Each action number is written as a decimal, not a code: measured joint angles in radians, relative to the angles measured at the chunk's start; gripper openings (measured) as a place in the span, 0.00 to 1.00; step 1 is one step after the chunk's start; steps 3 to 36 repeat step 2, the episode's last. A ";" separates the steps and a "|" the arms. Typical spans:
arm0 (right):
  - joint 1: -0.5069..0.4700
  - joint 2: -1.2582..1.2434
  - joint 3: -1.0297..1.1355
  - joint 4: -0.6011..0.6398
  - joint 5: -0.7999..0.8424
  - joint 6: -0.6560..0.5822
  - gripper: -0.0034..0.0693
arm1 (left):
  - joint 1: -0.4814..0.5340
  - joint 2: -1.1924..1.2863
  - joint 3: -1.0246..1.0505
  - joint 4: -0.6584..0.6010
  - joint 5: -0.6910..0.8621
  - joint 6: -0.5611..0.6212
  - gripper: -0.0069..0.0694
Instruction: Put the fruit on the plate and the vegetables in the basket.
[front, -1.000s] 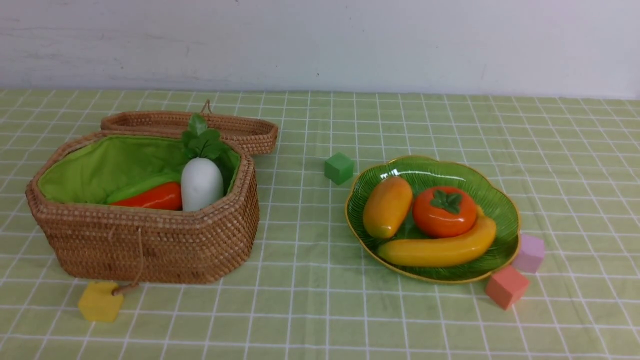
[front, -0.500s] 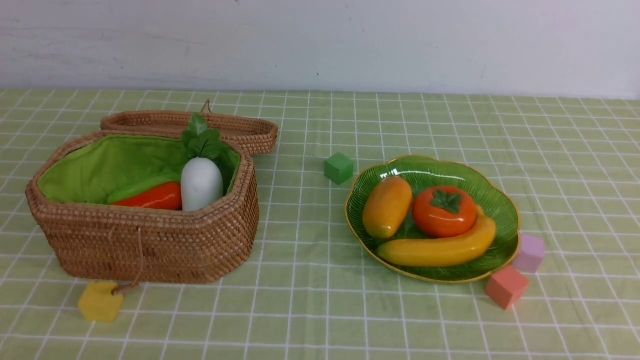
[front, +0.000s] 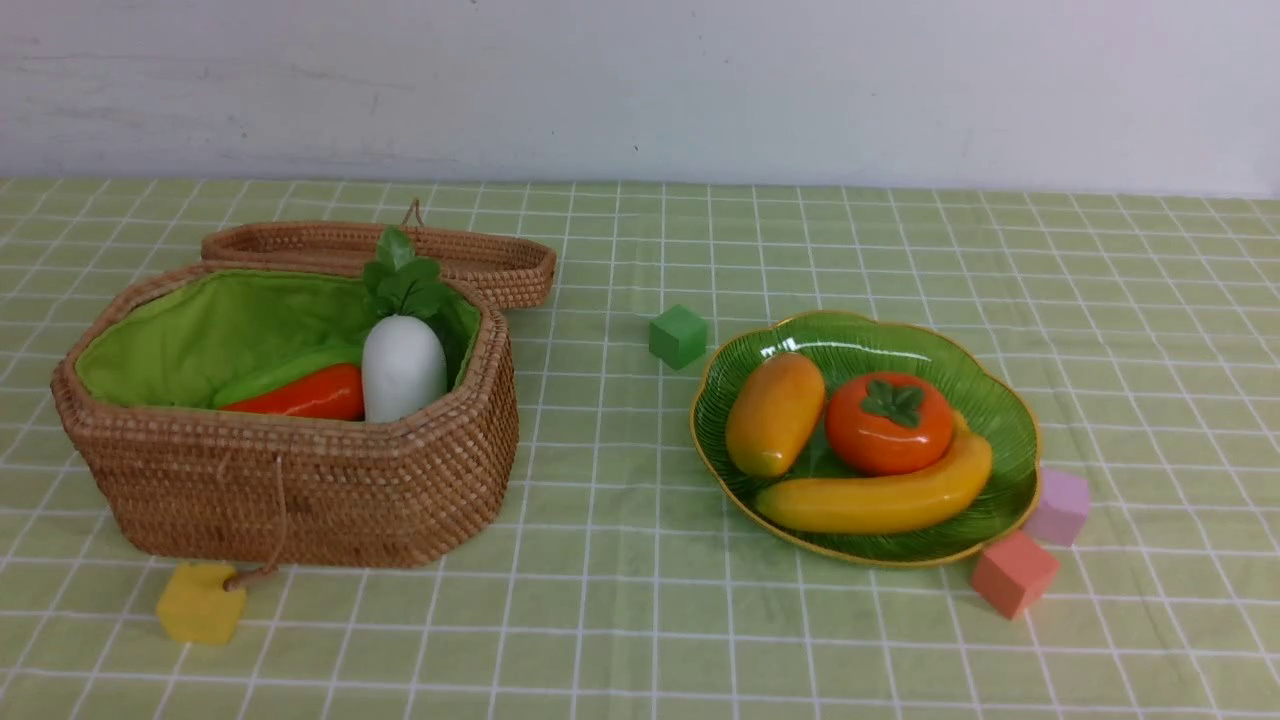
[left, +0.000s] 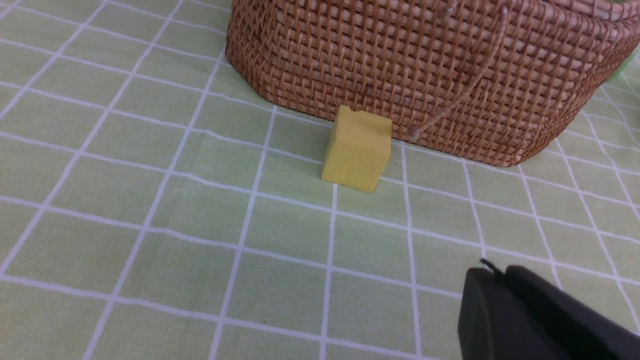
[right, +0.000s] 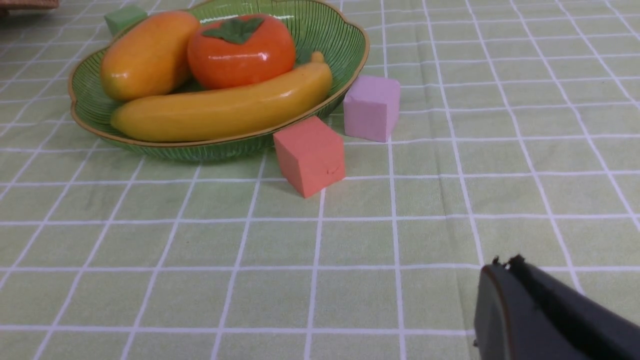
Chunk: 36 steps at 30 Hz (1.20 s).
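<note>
Three fruits (front: 860, 440) fill plate (front: 1005, 405); basket (front: 300, 490) holds radish (front: 403, 365), carrot (front: 305, 395).

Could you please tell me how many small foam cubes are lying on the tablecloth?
4: yellow cube before the basket; green cube beyond the plate; pink cube and lilac cube beside the plate's near right rim. More may be hidden behind the basket.

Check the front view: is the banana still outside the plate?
No, the banana lies inside the plate, in front of the mango and persimmon.
</note>
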<state>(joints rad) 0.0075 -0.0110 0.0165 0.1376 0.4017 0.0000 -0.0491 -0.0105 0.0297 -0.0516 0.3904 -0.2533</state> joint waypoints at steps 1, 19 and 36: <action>0.000 0.000 0.000 0.000 0.000 0.000 0.03 | 0.000 0.000 0.000 0.000 0.000 0.000 0.11; 0.000 0.000 0.000 0.000 0.000 0.000 0.03 | 0.000 0.000 0.000 0.000 0.000 0.000 0.11; 0.000 0.000 0.000 0.000 0.000 0.000 0.03 | 0.000 0.000 0.000 0.000 0.000 0.000 0.11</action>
